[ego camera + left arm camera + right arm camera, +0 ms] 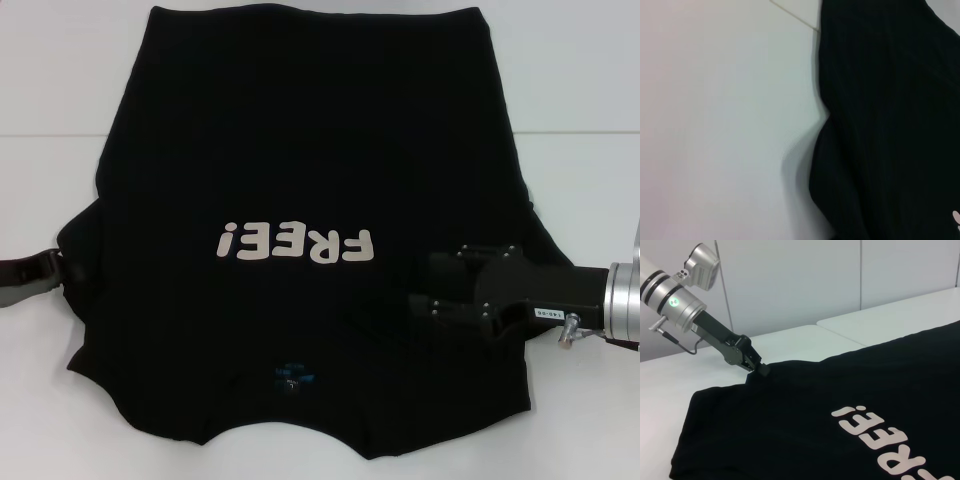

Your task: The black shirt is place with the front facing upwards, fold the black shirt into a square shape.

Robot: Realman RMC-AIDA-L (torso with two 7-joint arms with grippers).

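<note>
The black shirt [300, 140] lies flat on the white table [50, 80], front up. Its white "FREE!" lettering [295, 243] reads upside down, and the blue neck label [293, 377] is at the near edge. My left gripper [62, 268] is at the shirt's left sleeve edge. In the right wrist view, the left gripper [761, 370] is closed on the edge of the shirt [815, 440]. My right gripper [420, 283] reaches in from the right, low over the shirt's right shoulder area, its two fingers apart. The left wrist view shows the shirt's edge [890, 125] on the table.
White table surface [715, 125] shows on both sides of the shirt and behind it. A seam in the table [580, 132] runs across the far part. A pale wall [840, 275] stands behind the table in the right wrist view.
</note>
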